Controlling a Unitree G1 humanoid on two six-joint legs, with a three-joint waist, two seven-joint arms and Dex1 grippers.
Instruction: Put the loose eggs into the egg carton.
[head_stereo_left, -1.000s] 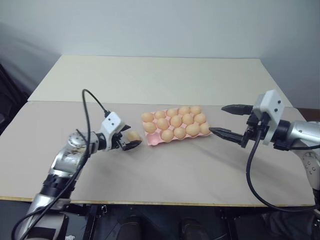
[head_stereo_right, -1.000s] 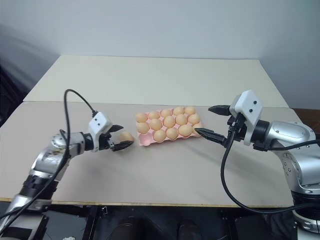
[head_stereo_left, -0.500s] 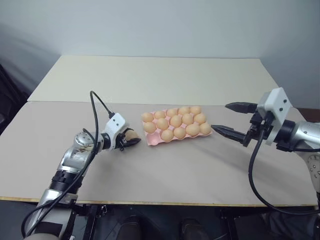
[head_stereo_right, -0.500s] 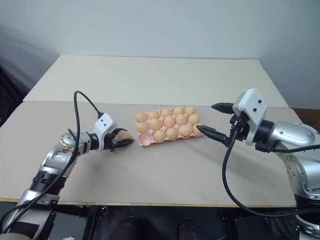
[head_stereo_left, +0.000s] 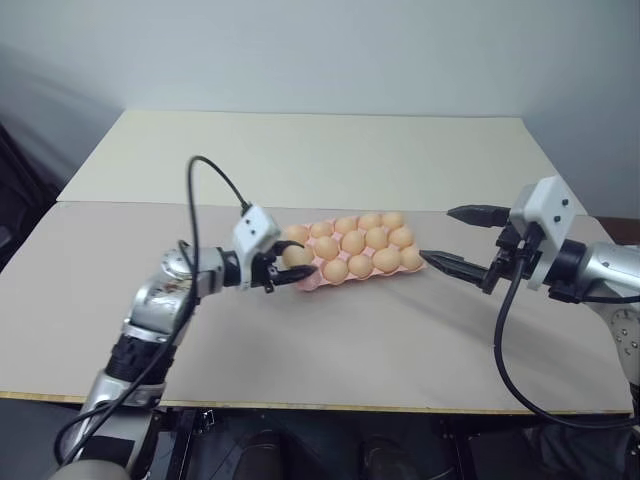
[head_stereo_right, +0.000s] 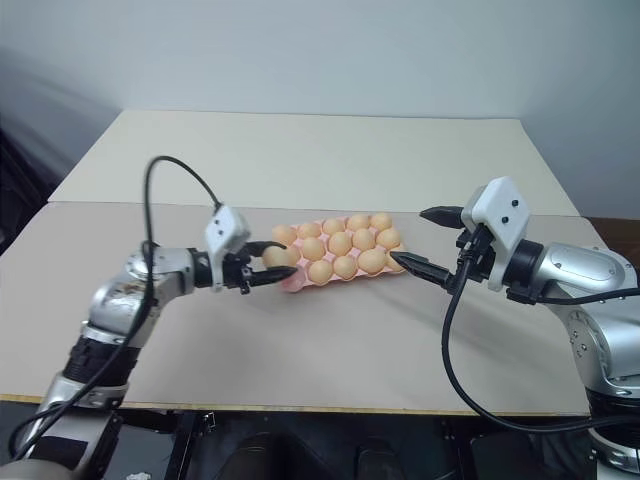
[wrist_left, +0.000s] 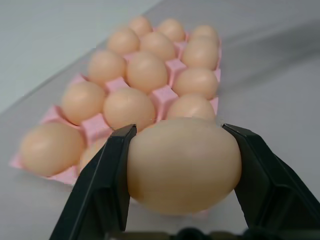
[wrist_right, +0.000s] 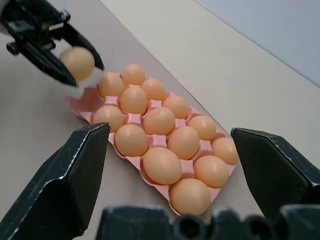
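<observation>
The pink egg carton lies in the middle of the table, with several pale orange eggs in its cups. My left gripper is shut on one loose egg, gripped at its two sides. It holds the egg off the table at the carton's near left corner, where the corner cup stands empty. My right gripper hangs open just beyond the carton's right end, holding nothing.
The carton rests on a beige mat that covers the near half of the table. A lighter tabletop stretches behind it to the wall. A black cable loops above my left arm.
My left gripper shut on the loose egg on the table left of the carton, then lifted it and carried it right to the carton's corner. The right gripper stayed where it was.
</observation>
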